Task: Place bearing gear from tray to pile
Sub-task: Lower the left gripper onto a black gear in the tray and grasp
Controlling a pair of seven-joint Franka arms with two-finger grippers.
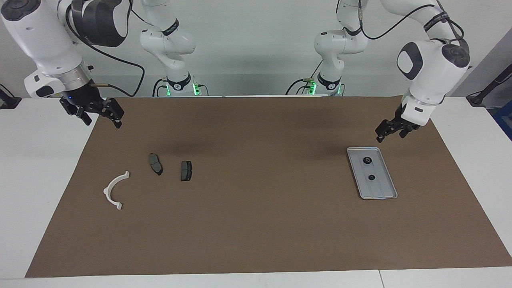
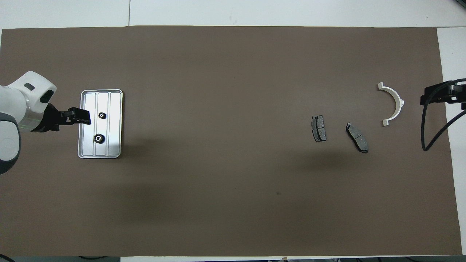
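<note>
Now left hand (image 1: 387, 132) hovers by tray (image 1: 385, 193) rim, grip open; right hand (image 1: 100, 116) waits spread.

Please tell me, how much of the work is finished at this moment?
Nothing looks done: both small black bearing gears lie in the flat silver metal tray. In hand: the left end effector hangs over the tray's edge, holding nothing; the right end effector waits. Left: carry a gear to the pile of two dark grey pads and white semicircular bracket.

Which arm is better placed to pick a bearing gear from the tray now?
Left. The left gripper hangs beside the tray with its two bearing gears, while the right gripper is up at the pile's end.
</note>
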